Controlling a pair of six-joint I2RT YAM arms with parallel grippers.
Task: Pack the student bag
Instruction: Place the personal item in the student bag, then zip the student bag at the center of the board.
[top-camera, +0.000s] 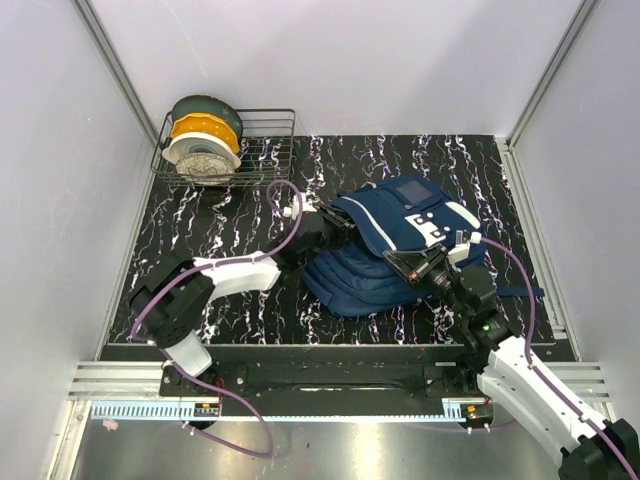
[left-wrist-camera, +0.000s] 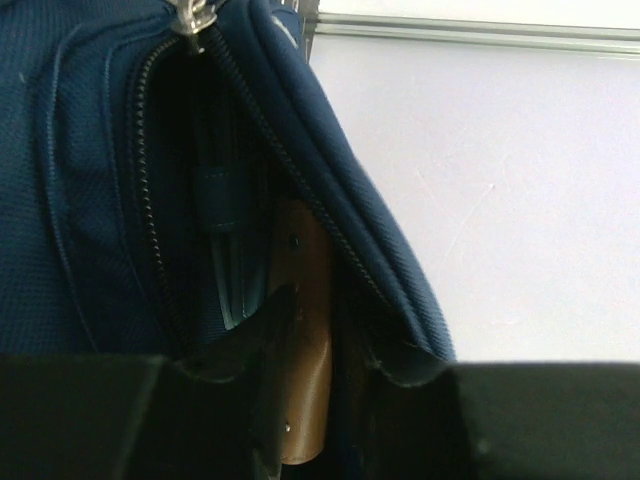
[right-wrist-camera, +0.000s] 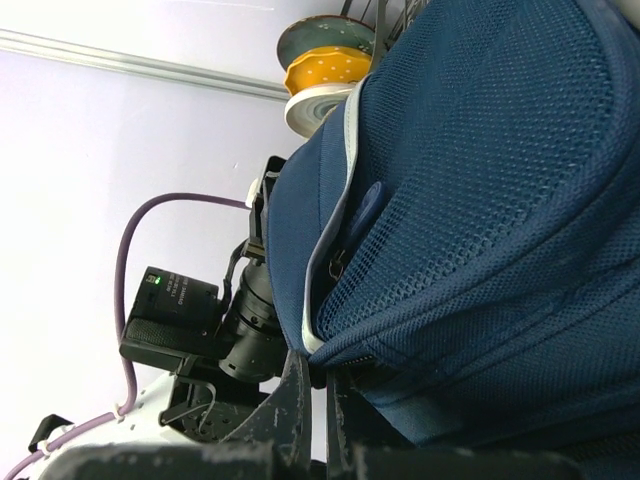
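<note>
The student bag (top-camera: 400, 250), a navy blue backpack with a white stripe, lies at the centre right of the marbled table. My left gripper (top-camera: 335, 225) reaches into its opening from the left. In the left wrist view the bag (left-wrist-camera: 80, 200) gapes along its zip, and my left gripper (left-wrist-camera: 320, 400) sits inside the opening. A flat brown thing (left-wrist-camera: 305, 330) leans on one finger, with a dark gap to the other. My right gripper (top-camera: 415, 262) is shut on the bag's rim; the right wrist view shows that gripper (right-wrist-camera: 320, 385) pinching the bag's (right-wrist-camera: 480, 200) edge.
A wire basket (top-camera: 270, 140) at the back left holds plates and bowls, which also show in the right wrist view as dishes (right-wrist-camera: 325, 70). Pale walls close in the table on three sides. The left arm's wrist (right-wrist-camera: 240, 320) stands close beside the bag.
</note>
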